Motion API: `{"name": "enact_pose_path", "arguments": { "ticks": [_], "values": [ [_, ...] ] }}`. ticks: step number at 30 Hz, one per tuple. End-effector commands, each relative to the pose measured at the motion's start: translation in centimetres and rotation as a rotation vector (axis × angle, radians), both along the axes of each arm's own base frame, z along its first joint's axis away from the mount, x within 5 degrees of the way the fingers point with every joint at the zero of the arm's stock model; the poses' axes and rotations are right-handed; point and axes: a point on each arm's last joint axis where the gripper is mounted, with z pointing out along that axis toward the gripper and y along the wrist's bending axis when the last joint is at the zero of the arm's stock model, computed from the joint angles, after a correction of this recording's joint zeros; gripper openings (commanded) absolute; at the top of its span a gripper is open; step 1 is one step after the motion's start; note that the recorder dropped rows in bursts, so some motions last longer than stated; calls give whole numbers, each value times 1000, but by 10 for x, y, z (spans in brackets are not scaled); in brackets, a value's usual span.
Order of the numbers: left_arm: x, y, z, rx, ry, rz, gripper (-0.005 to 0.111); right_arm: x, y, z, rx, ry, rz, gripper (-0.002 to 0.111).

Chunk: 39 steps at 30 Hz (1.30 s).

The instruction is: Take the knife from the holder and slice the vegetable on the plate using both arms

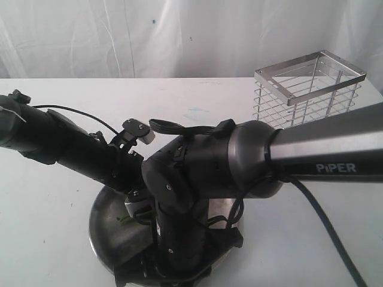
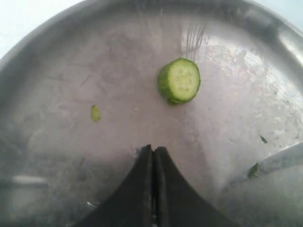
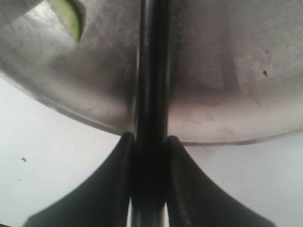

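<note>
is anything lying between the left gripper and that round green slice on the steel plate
Nothing visible does. Only bare scuffed metal of the round stainless-steel plate lies between the shut left gripper and the round green vegetable slice. A tiny green scrap lies off to one side, clear of that line.

A wide, flat white tabletop (image 1: 54, 239) spreads out under soft, even light. Behind it hangs a pale white fabric backdrop (image 1: 119, 36), loosely creased into vertical folds, with a couple of small dark specks (image 1: 153, 21) on it.
</note>
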Motion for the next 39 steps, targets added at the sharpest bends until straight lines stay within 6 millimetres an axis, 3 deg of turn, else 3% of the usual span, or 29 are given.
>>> {"name": "enact_pose_path", "arguments": {
  "ticks": [1, 9, 12, 29, 33, 36, 39],
  "values": [
    [-6, 4, -17, 59, 26, -32, 0, 2, 0, -13, -26, -6, 20, 0],
    [-2, 9, 42, 37, -148, 64, 0, 2, -1, -12, -30, -3, 20, 0],
    [-6, 6, 45, 14, -129, 24, 0, 1, 0, -12, -27, 0, 17, 0],
    [-7, 4, 17, 17, -35, -1, 0, 1, -1, -12, -29, 2, 16, 0],
    [-6, 5, 35, 6, -93, 21, 0, 1, -1, -12, -29, 2, 16, 0],
    [-9, 6, 64, -16, -172, 30, 0, 1, -1, -12, -30, 9, 26, 0],
    [-13, 6, 73, -12, -194, -11, 0, 0, -2, -6, -30, 6, 40, 0]
  ]
}}
